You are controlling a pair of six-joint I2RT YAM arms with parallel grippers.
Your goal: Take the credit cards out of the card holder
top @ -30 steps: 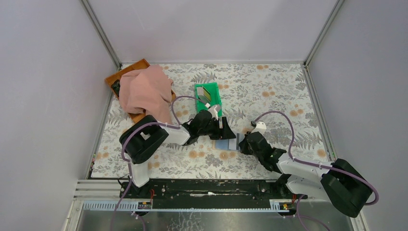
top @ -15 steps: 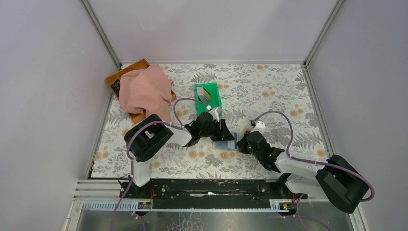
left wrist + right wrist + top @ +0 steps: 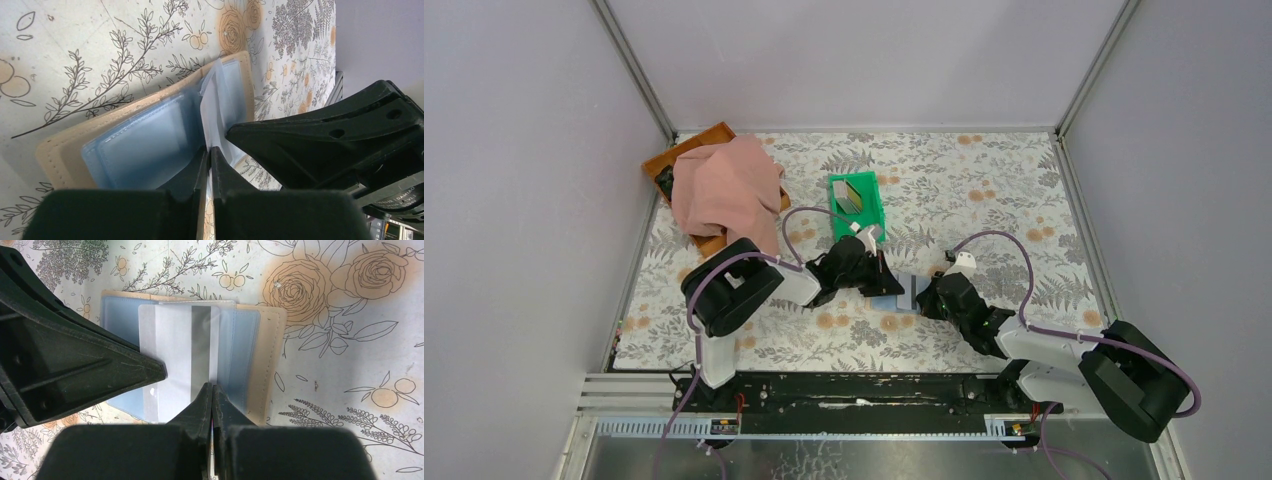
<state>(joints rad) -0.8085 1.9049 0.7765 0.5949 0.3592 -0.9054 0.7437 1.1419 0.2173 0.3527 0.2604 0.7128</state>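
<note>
The card holder (image 3: pixel 907 293) lies open on the floral cloth between my two grippers, tan outside (image 3: pixel 55 150) and pale blue inside (image 3: pixel 117 315). A white credit card with a grey stripe (image 3: pixel 180 352) sticks out of its clear sleeve. In the left wrist view the card (image 3: pixel 212 112) rises edge-on into my left gripper (image 3: pixel 209 151), whose jaws are pinched shut on it. My right gripper (image 3: pixel 212 386) is shut, and its tips press on the holder just right of the grey stripe. From above, the left gripper (image 3: pixel 890 284) and right gripper (image 3: pixel 921 296) nearly meet over the holder.
A green bin (image 3: pixel 870 193) behind the left gripper holds a yellow card with a dark stripe (image 3: pixel 860 190) and a grey card (image 3: pixel 845 205). A pink cloth (image 3: pixel 724 185) drapes over a brown tray (image 3: pixel 686 150) at the back left. Grey walls stand on three sides.
The left gripper's jaws have closed from wide open onto the card's edge, and it has shifted slightly over the holder. The right gripper stays shut in place.
</note>
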